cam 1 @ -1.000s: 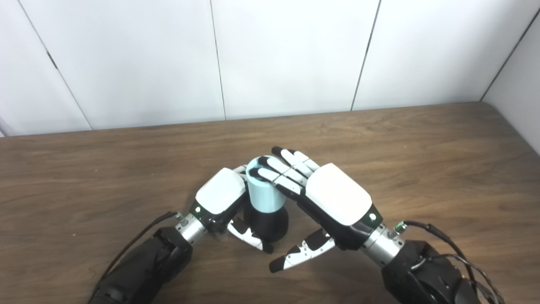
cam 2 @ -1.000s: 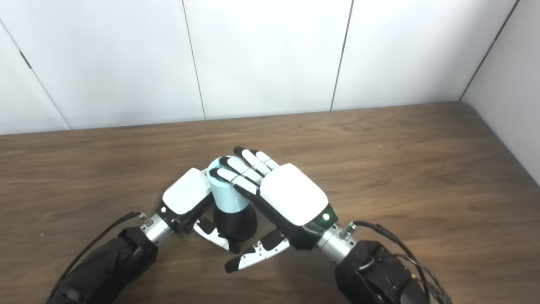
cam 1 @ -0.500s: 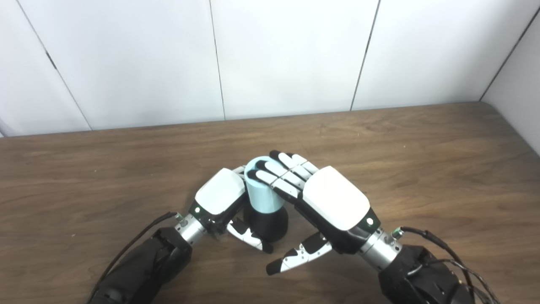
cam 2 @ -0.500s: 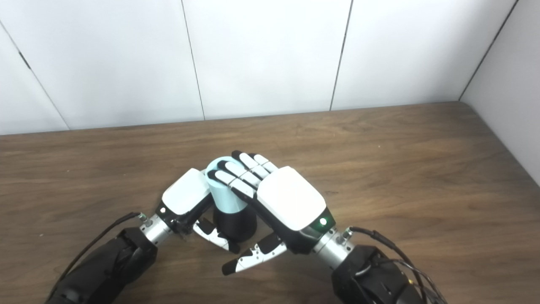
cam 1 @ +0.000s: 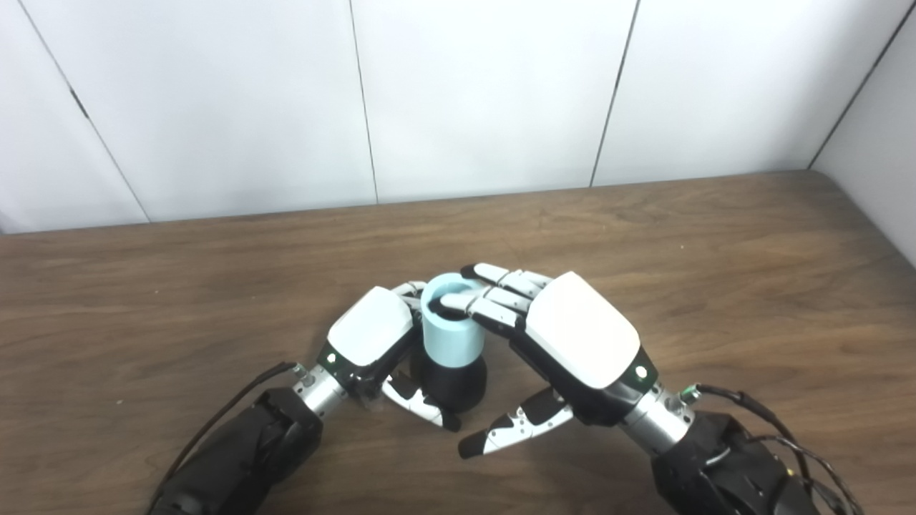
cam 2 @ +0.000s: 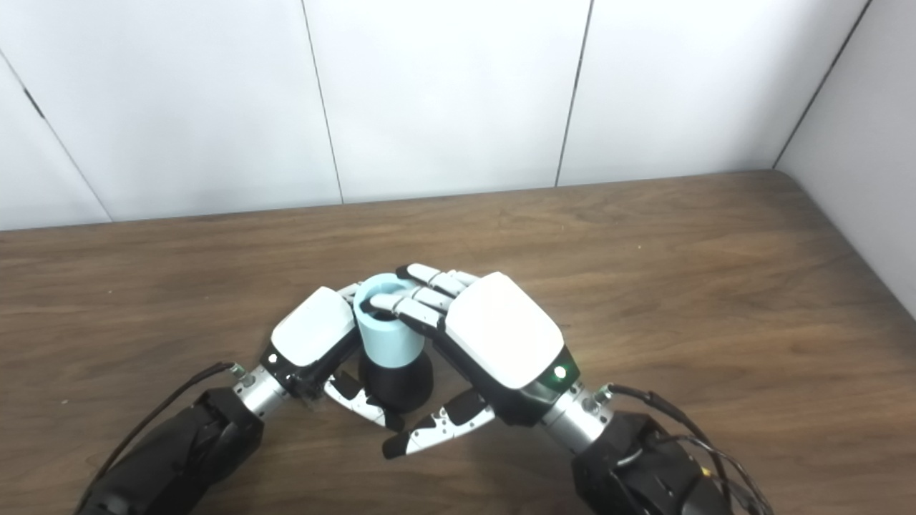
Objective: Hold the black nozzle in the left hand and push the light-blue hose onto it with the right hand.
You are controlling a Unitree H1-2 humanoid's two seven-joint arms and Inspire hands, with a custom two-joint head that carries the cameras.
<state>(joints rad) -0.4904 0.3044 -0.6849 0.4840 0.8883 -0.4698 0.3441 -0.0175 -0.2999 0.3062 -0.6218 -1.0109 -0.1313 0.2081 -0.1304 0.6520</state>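
Note:
The black nozzle [cam 1: 458,385] stands upright on the wooden table [cam 1: 715,286], with the short light-blue hose [cam 1: 447,345] seated on its top, open end up. My left hand [cam 1: 371,335] is shut on the nozzle from the left, its thumb crossing the nozzle's front and its fingers hidden behind. My right hand [cam 1: 583,340] comes from the right, its fingers [cam 1: 494,309] bent over the hose's top rim and touching it. Its thumb [cam 1: 512,429] points away, low near the table, off the hose.
White wall panels [cam 2: 444,93] rise behind the table's far edge, and a grey side wall [cam 2: 866,143] closes the right. Bare wood lies around both hands on all sides.
My right hand's fingers went from stretched flat across the hose's top to curled down onto its rim. The hose sits slightly lower on the nozzle. The left hand kept its hold.

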